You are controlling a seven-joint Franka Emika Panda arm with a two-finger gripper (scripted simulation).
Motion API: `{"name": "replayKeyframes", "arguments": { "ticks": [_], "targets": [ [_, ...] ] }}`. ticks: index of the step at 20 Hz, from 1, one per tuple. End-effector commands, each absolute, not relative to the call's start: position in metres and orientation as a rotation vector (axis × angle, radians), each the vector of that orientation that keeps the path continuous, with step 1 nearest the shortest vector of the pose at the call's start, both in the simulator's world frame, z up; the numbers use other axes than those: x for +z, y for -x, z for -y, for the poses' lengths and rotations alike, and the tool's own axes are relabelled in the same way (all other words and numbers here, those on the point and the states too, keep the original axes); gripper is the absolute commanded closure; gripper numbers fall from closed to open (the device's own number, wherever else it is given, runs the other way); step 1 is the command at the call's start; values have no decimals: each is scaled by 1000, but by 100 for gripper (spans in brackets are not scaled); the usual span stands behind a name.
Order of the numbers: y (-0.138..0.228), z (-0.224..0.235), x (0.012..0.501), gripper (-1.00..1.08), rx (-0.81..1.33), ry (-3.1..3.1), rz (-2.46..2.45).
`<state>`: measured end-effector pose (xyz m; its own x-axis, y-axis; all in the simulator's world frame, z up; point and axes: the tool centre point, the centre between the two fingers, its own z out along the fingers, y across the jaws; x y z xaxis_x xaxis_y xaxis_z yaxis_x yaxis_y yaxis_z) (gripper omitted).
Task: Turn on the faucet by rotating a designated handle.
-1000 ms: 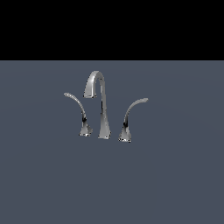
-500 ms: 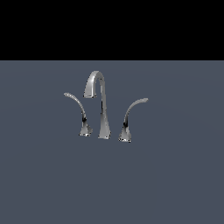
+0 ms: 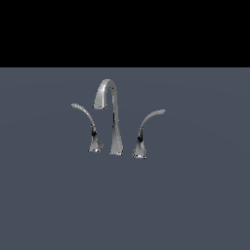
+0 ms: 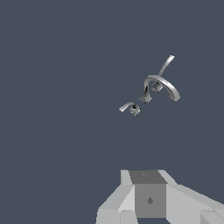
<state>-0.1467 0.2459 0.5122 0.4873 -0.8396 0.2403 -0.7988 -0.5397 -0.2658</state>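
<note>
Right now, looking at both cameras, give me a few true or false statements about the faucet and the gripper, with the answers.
1. The spout stands between two lever handles. True.
2. The gripper is clamped on the handle. False: it is well clear of the faucet.
3. Both levers arc the same way. False: they curve outward, opposite ways.
4. The spout is taller than the other lever. True.
</note>
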Motion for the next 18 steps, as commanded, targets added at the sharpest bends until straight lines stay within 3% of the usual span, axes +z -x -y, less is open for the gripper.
{"name": "replayKeyframes", "arguments": {
  "ticks": [1, 9, 18],
  "targets": [
    [127, -252, 489, 108, -499, 2570, -1527],
    [59, -249, 400, 108, -389, 2440, -1813],
    [-5, -206, 280, 108, -203, 2228, -2157]
  ]
}}
